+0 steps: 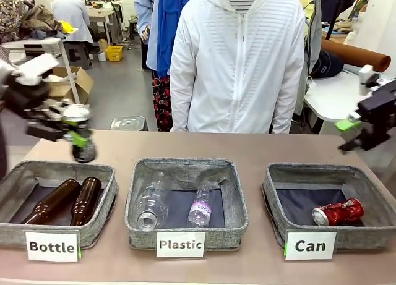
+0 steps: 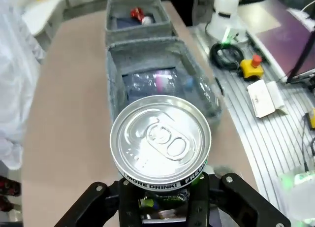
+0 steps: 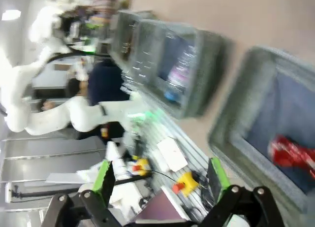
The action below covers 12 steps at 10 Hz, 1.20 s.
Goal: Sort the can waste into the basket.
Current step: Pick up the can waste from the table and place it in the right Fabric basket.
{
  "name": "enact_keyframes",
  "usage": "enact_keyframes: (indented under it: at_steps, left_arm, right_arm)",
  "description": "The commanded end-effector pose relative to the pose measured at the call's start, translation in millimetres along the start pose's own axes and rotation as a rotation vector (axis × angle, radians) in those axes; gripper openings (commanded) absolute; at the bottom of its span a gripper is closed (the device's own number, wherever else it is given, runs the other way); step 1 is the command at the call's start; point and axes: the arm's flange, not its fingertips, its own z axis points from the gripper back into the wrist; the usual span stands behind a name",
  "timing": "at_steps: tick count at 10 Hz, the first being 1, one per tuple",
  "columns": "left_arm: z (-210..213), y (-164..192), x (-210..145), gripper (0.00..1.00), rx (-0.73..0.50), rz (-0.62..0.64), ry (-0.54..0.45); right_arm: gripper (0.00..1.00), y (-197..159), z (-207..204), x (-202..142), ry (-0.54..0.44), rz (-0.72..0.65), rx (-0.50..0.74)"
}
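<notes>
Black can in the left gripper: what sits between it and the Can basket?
In the front view, the Plastic basket with two clear bottles sits between the black can in the left gripper and the Can basket.

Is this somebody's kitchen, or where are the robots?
It looks more like a robot lab or workshop than a kitchen. Three grey baskets with printed labels, like the one marked Can, sit on the table. Behind the person are work tables and cardboard boxes.
</notes>
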Motion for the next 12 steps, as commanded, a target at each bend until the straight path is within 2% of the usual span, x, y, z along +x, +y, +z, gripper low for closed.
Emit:
enact_keyframes:
  at_steps: [1,2,3,4,6,7,8,10,12]
  left_arm:
    - [-82,12,105,0.38,0.0,-0.138,0.198]
    - [-132,19,154,0.38,-0.047,-0.258,0.267]
    - [-175,35,186,0.38,-0.011,-0.336,0.283]
    - [-224,42,217,0.38,-0.055,-0.401,0.331]
    - [-330,51,275,0.38,-0.042,-0.587,0.319]
    - [-373,60,298,0.38,-0.038,-0.661,0.288]
    - [-413,74,316,0.38,0.012,-0.712,0.282]
    - [-471,92,341,0.38,-0.006,-0.76,0.272]
    - [-492,96,334,0.38,-0.125,-0.69,0.326]
  right_arm:
    - [1.0,28,47,-45,0.042,-0.093,-0.38]
    - [1.0,25,69,-82,0.042,-0.111,-0.517]
    - [1.0,18,85,-107,0.006,-0.152,-0.61]
    - [1.0,14,89,-127,-0.031,-0.165,-0.653]
    - [1.0,-8,82,-144,-0.064,-0.155,-0.622]
    - [1.0,18,109,-137,-0.009,-0.121,-0.643]
    - [1.0,18,109,-137,-0.009,-0.121,-0.643]
    - [1.0,18,109,-137,-0.009,-0.121,-0.643]
    - [1.0,18,109,-137,-0.009,-0.121,-0.643]
